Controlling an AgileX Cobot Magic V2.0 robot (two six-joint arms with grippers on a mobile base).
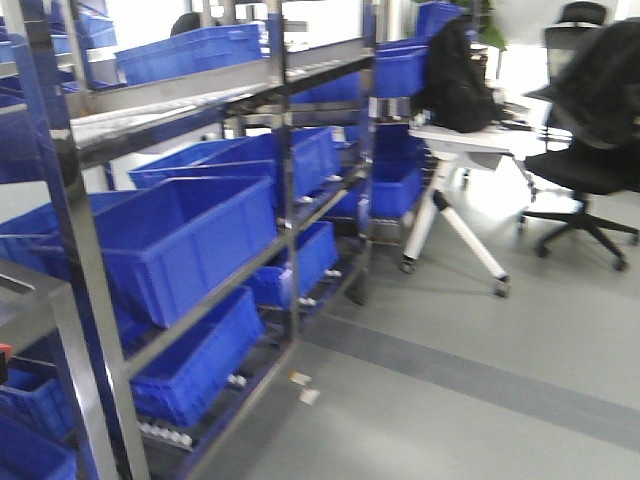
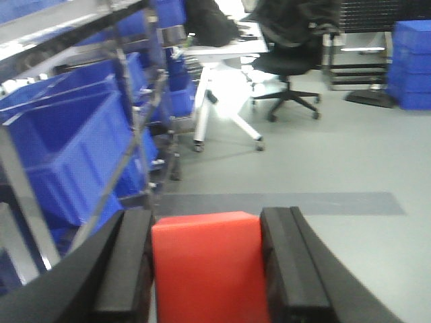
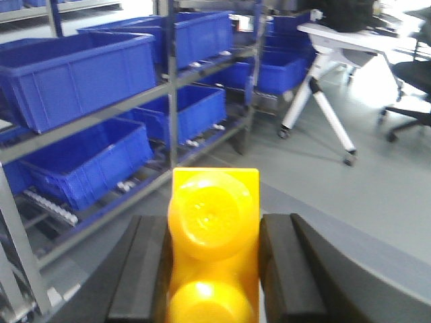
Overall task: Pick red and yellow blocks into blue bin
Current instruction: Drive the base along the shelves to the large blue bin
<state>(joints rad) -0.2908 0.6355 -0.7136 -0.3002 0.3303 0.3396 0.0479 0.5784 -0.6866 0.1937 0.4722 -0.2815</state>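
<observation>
My left gripper [image 2: 205, 220] is shut on the plain red block [image 2: 205, 269], which fills the gap between the two black fingers [image 2: 128, 262]. In the right wrist view, my right gripper [image 3: 213, 229] is shut on the yellow block [image 3: 215, 195]; it stands upright between the pads with its two round studs facing the camera. Several blue bins sit on a metal rack, the nearest a large one [image 1: 185, 245], also seen in the left wrist view [image 2: 67, 155] and the right wrist view [image 3: 74, 74]. Only a sliver of my left gripper and the red block shows in the front view, at the left edge.
The steel rack [image 1: 285, 200] runs along the left with bins on sloping roller shelves. A white-legged desk [image 1: 470, 140] with a black bag [image 1: 455, 80] and a black office chair [image 1: 590, 170] stand at the right. A darker stripe [image 1: 480, 375] crosses the grey floor.
</observation>
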